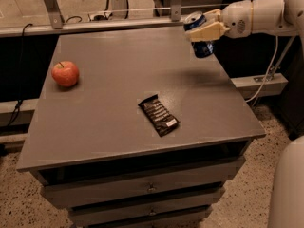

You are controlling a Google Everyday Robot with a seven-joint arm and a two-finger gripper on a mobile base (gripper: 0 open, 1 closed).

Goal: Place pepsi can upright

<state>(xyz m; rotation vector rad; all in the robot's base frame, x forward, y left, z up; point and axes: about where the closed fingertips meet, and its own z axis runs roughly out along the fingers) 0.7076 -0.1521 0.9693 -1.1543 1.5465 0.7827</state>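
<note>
The pepsi can (201, 47) is blue with a silver top and hangs in the air above the far right part of the grey table (118, 103). It stands nearly upright, top tilted slightly left. My gripper (203, 31) reaches in from the right on a white arm and is shut on the pepsi can, its cream fingers (207, 32) wrapped across the can's upper half. The can is well above the table surface and casts a faint shadow below.
A red apple (65, 73) sits at the table's left side. A flat black snack bar wrapper (158, 114) lies near the middle front. Drawers run below the tabletop. A metal rail runs behind the table's far edge.
</note>
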